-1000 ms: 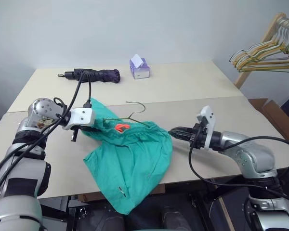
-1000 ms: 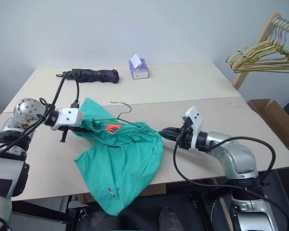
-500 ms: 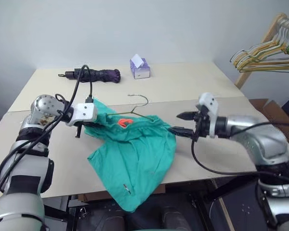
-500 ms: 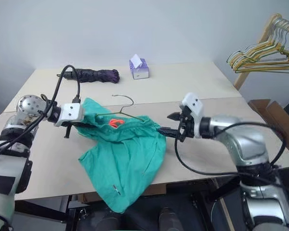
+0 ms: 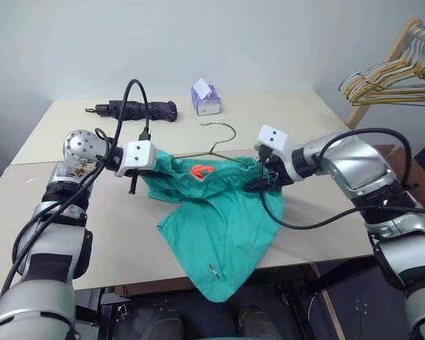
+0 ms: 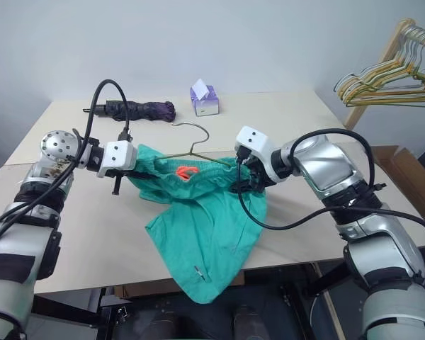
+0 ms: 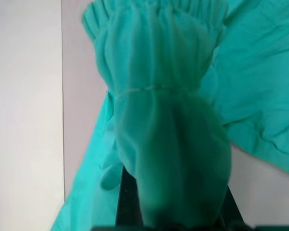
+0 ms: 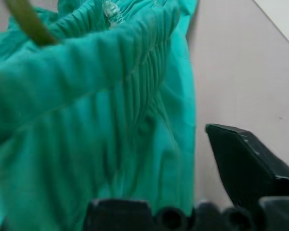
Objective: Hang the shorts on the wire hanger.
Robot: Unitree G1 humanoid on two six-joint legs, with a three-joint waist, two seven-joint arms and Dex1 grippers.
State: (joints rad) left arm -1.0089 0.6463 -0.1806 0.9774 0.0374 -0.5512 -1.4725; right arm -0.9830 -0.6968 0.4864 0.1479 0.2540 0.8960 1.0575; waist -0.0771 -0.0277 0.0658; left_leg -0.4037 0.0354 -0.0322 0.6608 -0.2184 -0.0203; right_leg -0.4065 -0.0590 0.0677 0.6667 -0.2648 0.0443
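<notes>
Over the front of the table [image 5: 326, 127] my left gripper [image 5: 150, 172] is clamped on the shorts [image 5: 223, 227] at the waistband end, lifting it so the band stretches out. Wire hanger [image 5: 223, 145] pokes up from the waistband. Right gripper [image 5: 262, 183] has fingers parted at the other end, ready to pinch, I'd guess.

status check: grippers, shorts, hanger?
Left gripper shut on shorts waistband. Right gripper at the other waistband end, jaws apart around fabric, grip unconfirmed. Wire hanger threaded in waistband, hook up. Nothing blocking.
</notes>
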